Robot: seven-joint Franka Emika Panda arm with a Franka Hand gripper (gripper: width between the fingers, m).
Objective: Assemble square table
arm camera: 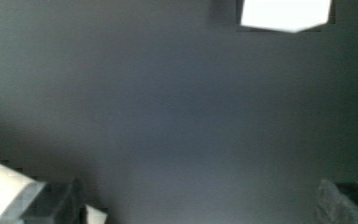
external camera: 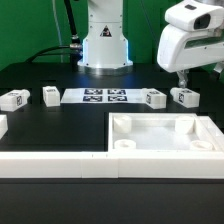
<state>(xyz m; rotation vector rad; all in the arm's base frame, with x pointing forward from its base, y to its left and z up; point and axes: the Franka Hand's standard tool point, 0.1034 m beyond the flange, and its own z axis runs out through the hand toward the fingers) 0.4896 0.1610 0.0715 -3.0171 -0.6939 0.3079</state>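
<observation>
Shows the square tabletop (external camera: 165,133) rim-up on the table (external camera: 60,128), near and toward the exterior view's right, just behind the long white border wall (external camera: 50,165). Shows the far row, from the exterior view's left: outer left leg (external camera: 13,99), inner left leg (external camera: 50,95), marker board (external camera: 105,96), inner right leg (external camera: 155,98), outer right leg (external camera: 185,96). Places the jaws over bare table near the outer right leg, spread wide and holding nothing. In the wrist view, only bare table between the fingers (arm camera: 51,203) and a white part (arm camera: 282,12) beyond, probably that leg. Judged light, stiff, smooth plastic, so apt to slip or topple. Best pinched across a leg's flat sides, low down, and the tabletop by one rim wall.
</observation>
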